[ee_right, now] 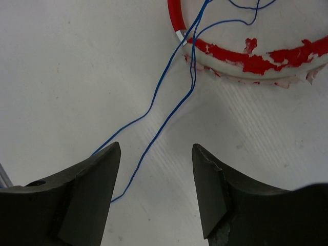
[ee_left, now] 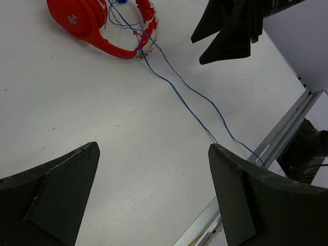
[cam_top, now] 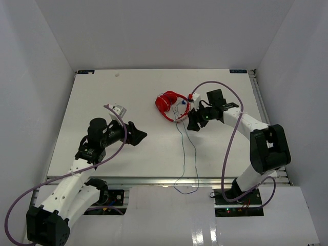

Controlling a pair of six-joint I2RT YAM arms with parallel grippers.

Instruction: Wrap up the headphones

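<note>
Red headphones lie upper centre, their thin blue cable trailing toward the bottom edge. The left hand and right hand both gape, empty.

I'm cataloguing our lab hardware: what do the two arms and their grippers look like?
The left arm and right arm have white links with black joint housings. A thick purple cable loops along each. The left gripper and right gripper are black, with broad, wedge-shaped matte jaws scuffed at the edges.
</note>
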